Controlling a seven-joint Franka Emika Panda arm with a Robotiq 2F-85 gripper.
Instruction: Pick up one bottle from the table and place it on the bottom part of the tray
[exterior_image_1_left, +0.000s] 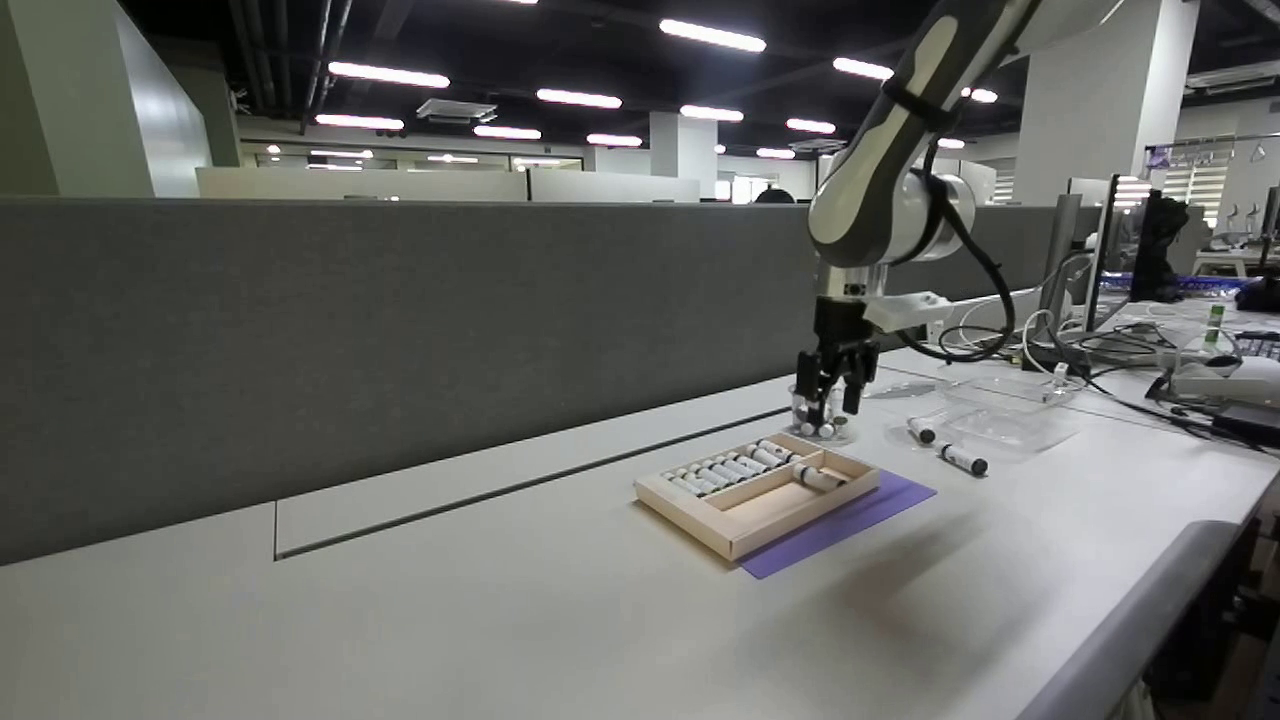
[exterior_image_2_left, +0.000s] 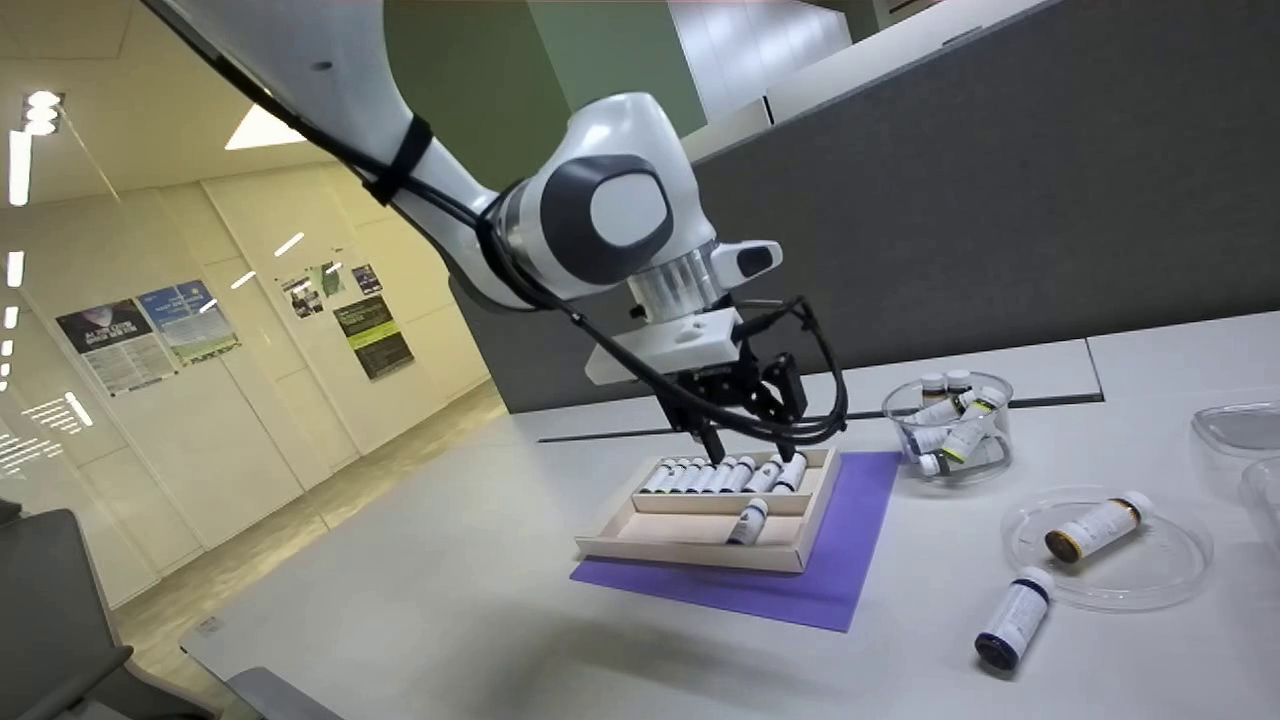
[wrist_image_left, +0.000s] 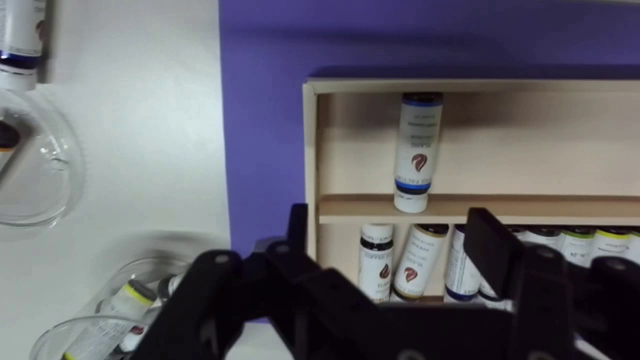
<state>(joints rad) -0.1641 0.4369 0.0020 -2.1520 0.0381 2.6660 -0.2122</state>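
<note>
The beige tray (exterior_image_2_left: 690, 553) stands on the white-grey table (exterior_image_1_left: 400, 620), partly over a purple mat. One white-labelled bottle (wrist_image_left: 420, 145) lies in its wide compartment, white cap resting on the divider. A row of several bottles (wrist_image_left: 419, 260) lies in the narrow compartment. Two more bottles are outside the tray: one bottle (exterior_image_2_left: 1014, 620) on the table, one bottle (exterior_image_2_left: 1100, 528) on a clear dish. My gripper (exterior_image_2_left: 750, 450) is open and empty, above the narrow compartment's end. In the wrist view the fingers (wrist_image_left: 390, 220) stand apart, with nothing held between them.
A clear round container (exterior_image_2_left: 1004, 440) with several bottles stands beside the tray, near the partition wall (exterior_image_2_left: 1000, 220). The clear dish (exterior_image_2_left: 1180, 575) lies beyond the purple mat (exterior_image_2_left: 700, 603). Clear plastic trays (exterior_image_1_left: 1010, 425), cables and equipment lie farther along the table.
</note>
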